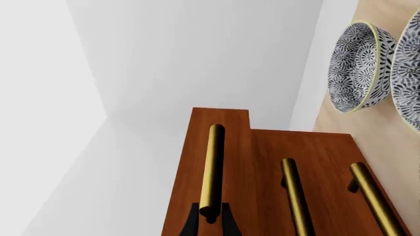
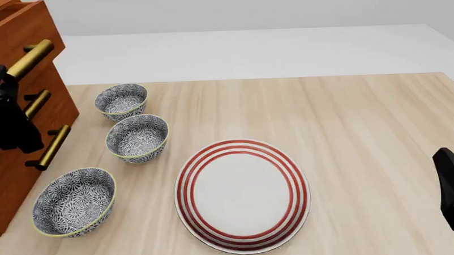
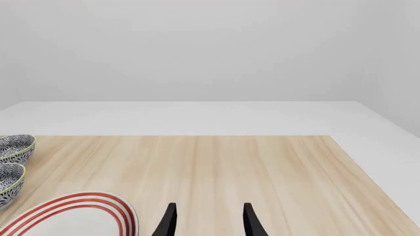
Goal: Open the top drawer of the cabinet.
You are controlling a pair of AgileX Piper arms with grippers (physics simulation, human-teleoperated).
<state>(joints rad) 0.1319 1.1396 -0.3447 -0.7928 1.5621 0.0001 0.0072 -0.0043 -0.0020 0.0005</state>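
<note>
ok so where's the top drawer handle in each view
Front view: the top handle is at the upper left, on the cabinet, partly behind the left end effector.
Left wrist view: the brass bar at the bottom centre, its end between the end effector's fingers.
Right wrist view: not in it.
Shared landmark: the patterned bowls.

Cabinet (image 2: 15, 112) left — bowls (image 2: 136, 136), plate (image 2: 243, 195) rightward
</note>
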